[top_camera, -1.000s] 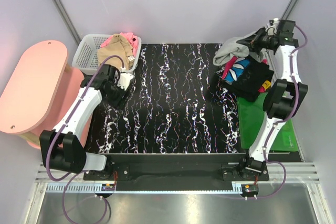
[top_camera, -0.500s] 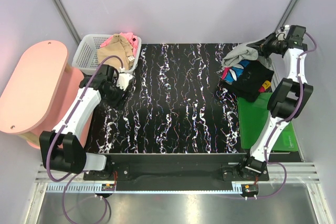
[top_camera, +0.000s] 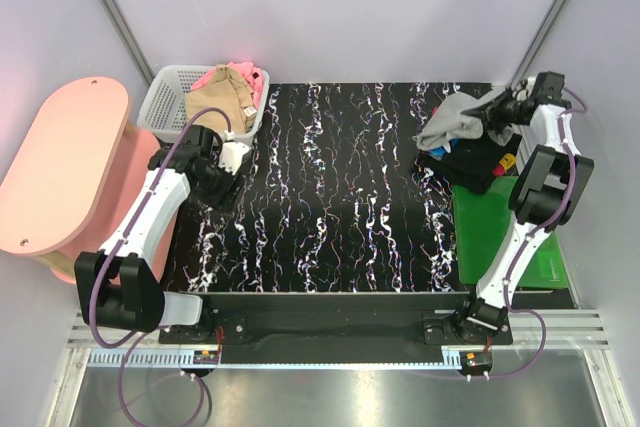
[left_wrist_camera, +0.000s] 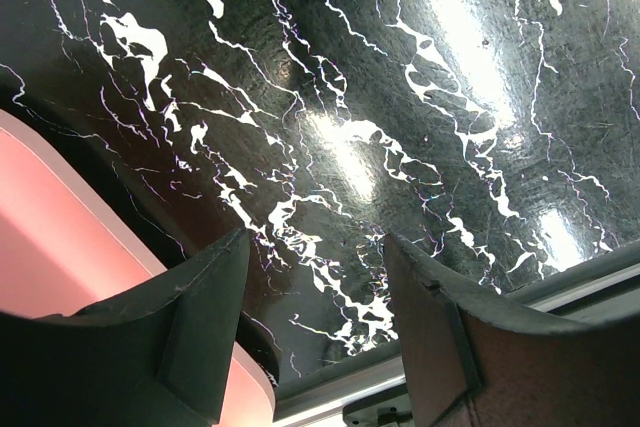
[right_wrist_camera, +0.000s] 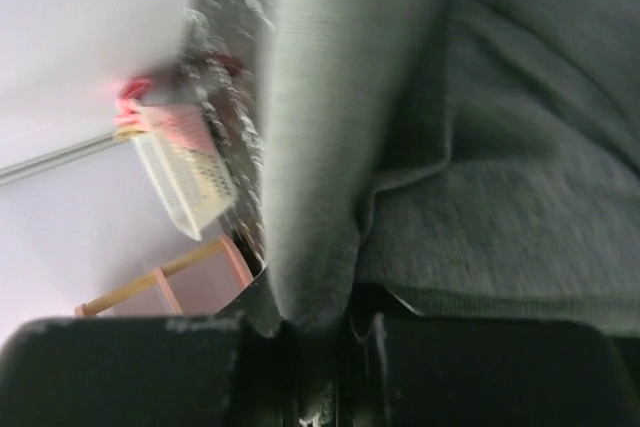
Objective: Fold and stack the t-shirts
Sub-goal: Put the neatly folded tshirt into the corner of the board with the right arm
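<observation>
Grey t-shirt (top_camera: 455, 118) (soft, bunched knit) | right claw (right_wrist_camera: 318, 329) pinches its fold | left claw (left_wrist_camera: 315, 282) spread

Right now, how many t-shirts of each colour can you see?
grey t-shirt: 1
black t-shirt: 1
tan t-shirt: 1
pink t-shirt: 1
Total: 4

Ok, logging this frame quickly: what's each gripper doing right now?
Left gripper: open, holding nothing.
Right gripper: shut on the light-grey t-shirt.
</observation>
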You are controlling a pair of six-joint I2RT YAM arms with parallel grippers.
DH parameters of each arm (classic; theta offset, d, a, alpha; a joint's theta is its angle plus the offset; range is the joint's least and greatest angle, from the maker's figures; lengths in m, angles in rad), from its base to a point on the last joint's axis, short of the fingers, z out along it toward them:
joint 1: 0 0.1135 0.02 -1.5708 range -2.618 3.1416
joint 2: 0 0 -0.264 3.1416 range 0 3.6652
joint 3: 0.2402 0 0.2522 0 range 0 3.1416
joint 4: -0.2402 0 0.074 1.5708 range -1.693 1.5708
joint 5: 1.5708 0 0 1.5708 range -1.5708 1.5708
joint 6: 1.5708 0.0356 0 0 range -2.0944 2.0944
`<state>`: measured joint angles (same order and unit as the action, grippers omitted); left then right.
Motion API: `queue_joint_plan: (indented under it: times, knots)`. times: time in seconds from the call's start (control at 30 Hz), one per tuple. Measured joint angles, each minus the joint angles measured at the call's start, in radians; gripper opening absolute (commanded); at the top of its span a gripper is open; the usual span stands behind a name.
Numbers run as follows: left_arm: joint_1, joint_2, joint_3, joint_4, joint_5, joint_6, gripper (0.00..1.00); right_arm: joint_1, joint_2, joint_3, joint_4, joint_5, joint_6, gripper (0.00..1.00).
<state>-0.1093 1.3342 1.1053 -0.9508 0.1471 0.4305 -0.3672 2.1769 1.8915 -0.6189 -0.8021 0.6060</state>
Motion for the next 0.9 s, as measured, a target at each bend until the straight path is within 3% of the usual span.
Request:
queue_joint_plan:
  times: [0.07, 0.13, 0.2, 0.47, 0.6, 0.9]
  knots:
    - [0.0, -0.003, 0.0, 0.0, 0.0, 0.003, 0.61, 0.0, -0.033, -0.103, -0.008, 0.034, -0.003, 0.02]
    - [0.001, -0.006, 0.001, 0.0, 0.0, 0.005, 0.61, 0.0, -0.06, -0.185, -0.028, 0.069, -0.003, 0.22]
    - [0.002, -0.009, 0.002, 0.0, 0.0, 0.006, 0.61, 0.0, -0.083, -0.246, -0.052, 0.113, -0.001, 0.29]
    - [0.002, -0.032, 0.005, -0.002, 0.007, 0.011, 0.61, 0.0, -0.184, -0.317, -0.181, 0.335, -0.023, 0.57]
    - [0.002, -0.039, 0.005, -0.003, 0.008, 0.013, 0.61, 0.0, -0.24, -0.331, -0.219, 0.377, -0.018, 0.83]
    - [0.003, -0.069, 0.005, -0.007, 0.008, 0.025, 0.62, 0.0, -0.288, -0.376, -0.346, 0.541, -0.021, 0.87]
